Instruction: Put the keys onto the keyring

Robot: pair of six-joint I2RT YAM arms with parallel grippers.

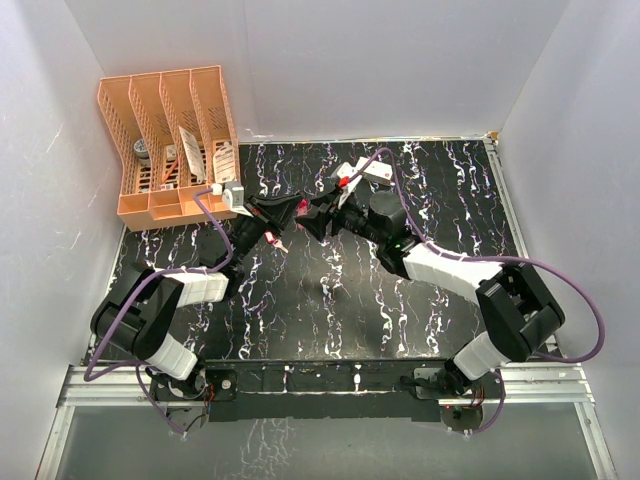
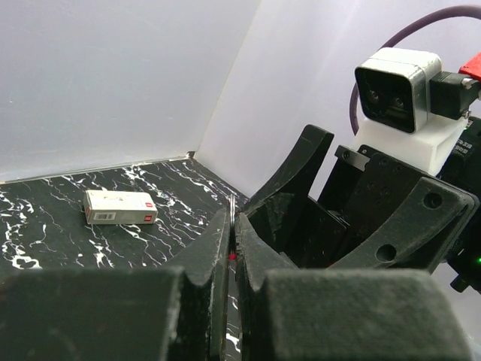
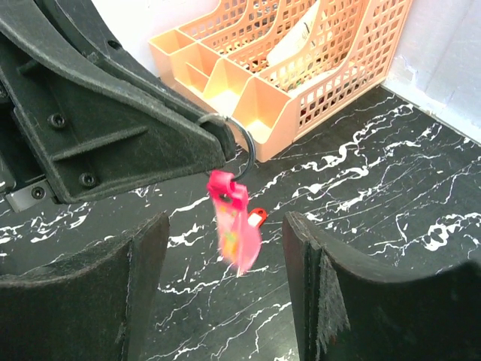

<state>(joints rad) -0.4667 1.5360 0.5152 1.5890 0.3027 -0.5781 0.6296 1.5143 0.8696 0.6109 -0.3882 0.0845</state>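
Squarely before right hand (image 3: 222, 229), keyring (image 3: 225, 192).

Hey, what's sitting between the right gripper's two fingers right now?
The keyring, pinched by the left gripper, dangles its pink tag in the open gap of the right gripper. The right wrist view shows it.

A peach plastic lattice organiser (image 1: 170, 120) stands at the far left of the black, white-veined counter (image 1: 450, 190); a white, red-marked rectangular box (image 2: 120, 207) lies flat on it.

Left arm (image 1: 190, 290) and right arm (image 1: 450, 268) inward, tip to tip; left hand (image 2: 233, 219) pinched tight, right hand (image 3: 225, 222) spread wide.
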